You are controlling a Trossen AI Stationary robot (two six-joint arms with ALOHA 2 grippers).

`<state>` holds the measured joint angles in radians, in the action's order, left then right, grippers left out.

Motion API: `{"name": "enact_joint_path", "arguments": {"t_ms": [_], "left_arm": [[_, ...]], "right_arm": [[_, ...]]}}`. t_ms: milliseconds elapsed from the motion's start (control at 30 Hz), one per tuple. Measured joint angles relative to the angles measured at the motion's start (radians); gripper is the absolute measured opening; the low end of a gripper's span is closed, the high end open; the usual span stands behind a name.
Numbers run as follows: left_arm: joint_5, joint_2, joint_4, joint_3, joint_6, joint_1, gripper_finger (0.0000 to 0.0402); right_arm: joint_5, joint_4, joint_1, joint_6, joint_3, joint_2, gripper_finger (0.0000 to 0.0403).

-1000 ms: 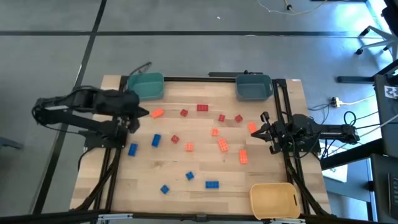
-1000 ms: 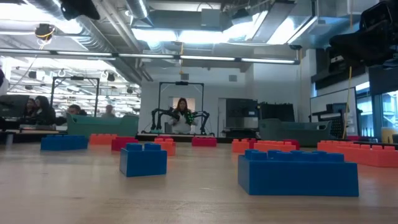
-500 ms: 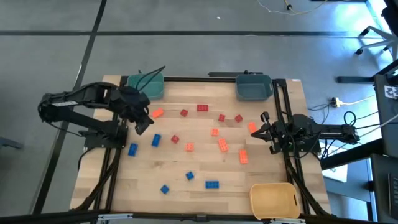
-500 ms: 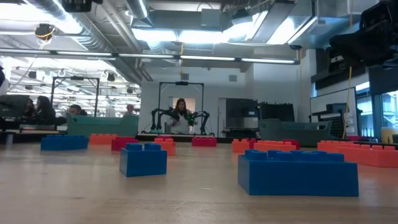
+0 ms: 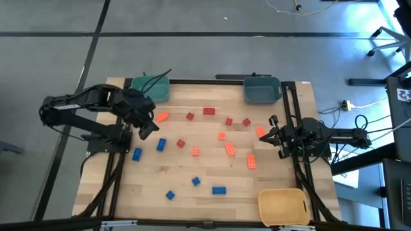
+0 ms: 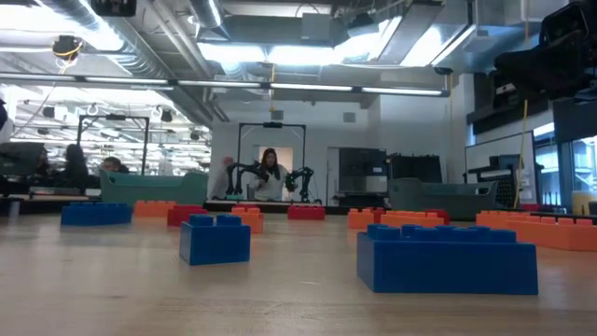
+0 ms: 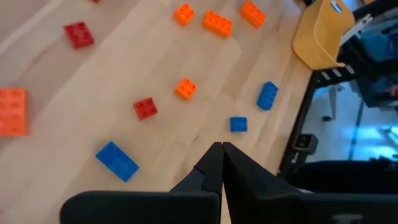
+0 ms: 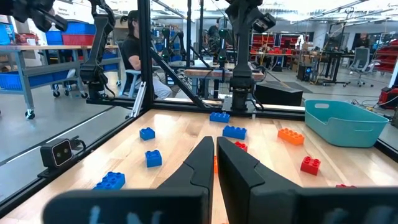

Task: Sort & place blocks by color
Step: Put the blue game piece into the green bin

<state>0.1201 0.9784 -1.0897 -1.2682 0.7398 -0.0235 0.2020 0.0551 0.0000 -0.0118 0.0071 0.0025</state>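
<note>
From the low view, a blue rectangular brick (image 6: 447, 259) lies nearest on the tabletop (image 6: 112, 289), a smaller blue brick (image 6: 215, 239) behind it, then orange and red blocks (image 6: 233, 217) spread toward the far edge. The left end effector (image 5: 145, 126) hovers clenched and empty above the tabletop's left side, near the teal bin (image 5: 151, 88). The right end effector (image 5: 270, 136) waits at the right edge, fingers together, holding nothing.

Blue, orange, red blocks (image 5: 229, 149) scattered flat across tabletop, none binned
</note>
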Motion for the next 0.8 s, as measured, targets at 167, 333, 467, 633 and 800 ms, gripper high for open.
{"name": "enact_joint_path", "arguments": {"t_ms": [167, 333, 467, 633, 800], "left_arm": [[0.016, 0.031, -0.025, 0.001, 0.071, -0.001, 0.0009], [0.029, 0.085, -0.105, 0.001, 0.096, -0.001, 0.0046], [0.037, 0.142, -0.183, 0.001, 0.128, -0.009, 0.0081], [0.029, 0.23, -0.215, 0.001, 0.22, -0.031, 0.0107], [0.028, 0.32, -0.204, 0.0, 0.264, -0.03, 0.011]], "right_arm": [[0.0, 0.0, 0.0, 0.002, 0.0, 0.0, 0.0023], [0.0, 0.002, 0.0, 0.0, 0.0, 0.0, 0.0023], [0.0, 0.008, 0.0, 0.0, 0.0, 0.0, 0.0023], [0.0, 0.01, 0.0, 0.0, 0.0, 0.0, 0.0023], [0.0, 0.023, 0.0, 0.001, 0.0, 0.0, 0.0023]]}}
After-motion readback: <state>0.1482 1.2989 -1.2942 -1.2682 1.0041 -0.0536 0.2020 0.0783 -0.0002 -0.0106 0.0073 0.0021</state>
